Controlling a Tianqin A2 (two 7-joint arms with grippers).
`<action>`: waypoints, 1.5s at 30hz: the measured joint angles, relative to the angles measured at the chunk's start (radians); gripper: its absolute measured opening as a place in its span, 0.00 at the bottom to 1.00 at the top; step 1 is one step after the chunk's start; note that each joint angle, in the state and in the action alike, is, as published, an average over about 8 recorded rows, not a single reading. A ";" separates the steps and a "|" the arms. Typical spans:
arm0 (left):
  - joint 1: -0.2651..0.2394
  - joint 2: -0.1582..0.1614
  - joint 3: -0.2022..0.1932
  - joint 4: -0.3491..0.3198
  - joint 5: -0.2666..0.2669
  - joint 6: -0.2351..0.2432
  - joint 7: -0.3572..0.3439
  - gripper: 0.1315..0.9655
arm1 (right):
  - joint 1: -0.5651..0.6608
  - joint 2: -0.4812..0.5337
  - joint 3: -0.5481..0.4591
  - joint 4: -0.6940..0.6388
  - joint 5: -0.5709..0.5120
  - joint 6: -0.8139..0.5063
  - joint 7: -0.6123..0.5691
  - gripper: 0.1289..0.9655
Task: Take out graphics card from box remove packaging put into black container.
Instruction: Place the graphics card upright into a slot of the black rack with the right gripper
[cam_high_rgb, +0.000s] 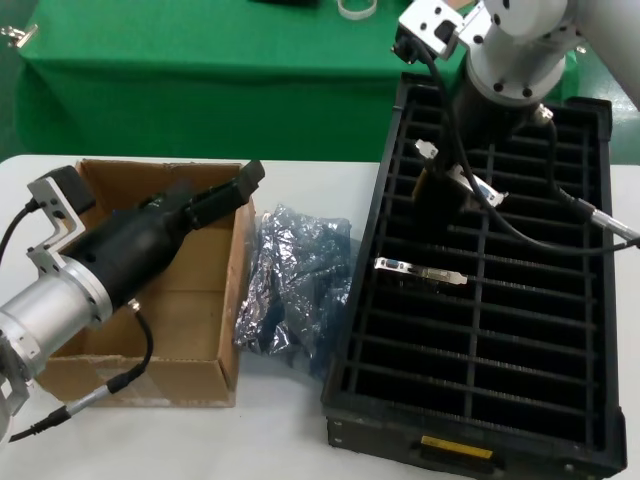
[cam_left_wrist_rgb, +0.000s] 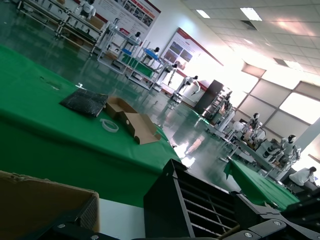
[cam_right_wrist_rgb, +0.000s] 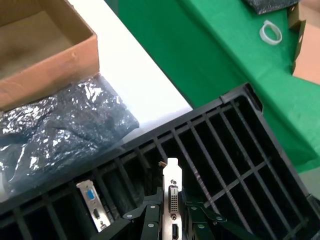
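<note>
My right gripper (cam_right_wrist_rgb: 172, 216) is shut on the graphics card (cam_right_wrist_rgb: 173, 187), pinching its silver end bracket from both sides. It holds the card upright over a far slot row of the black container (cam_right_wrist_rgb: 210, 107). In the head view that gripper (cam_high_rgb: 455, 192) hangs under the right arm, with the card's bracket (cam_high_rgb: 478, 190) over the crate (cam_high_rgb: 480, 442). The crinkly grey packaging (cam_high_rgb: 295, 285) lies heaped between the crate and the brown box (cam_high_rgb: 150, 378). My left gripper (cam_high_rgb: 228, 197) hovers open over the box, with nothing between its fingers.
A like card stands in a middle slot, only its silver bracket (cam_high_rgb: 420, 270) showing; the right wrist view shows that bracket's blue port (cam_right_wrist_rgb: 92, 202). Behind the white table runs a green table with a tape roll (cam_right_wrist_rgb: 270, 32) and cardboard pieces (cam_left_wrist_rgb: 135, 125).
</note>
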 joint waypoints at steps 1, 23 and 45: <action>0.002 0.000 -0.001 -0.001 0.001 -0.001 0.000 1.00 | -0.005 0.004 0.004 0.011 -0.004 -0.008 0.004 0.07; 0.032 -0.013 -0.017 -0.036 0.014 -0.030 0.000 1.00 | -0.089 0.072 0.104 0.110 -0.029 -0.043 -0.051 0.07; 0.049 -0.021 -0.011 -0.064 0.026 -0.054 -0.008 1.00 | -0.117 0.092 0.153 0.156 0.000 -0.113 -0.125 0.07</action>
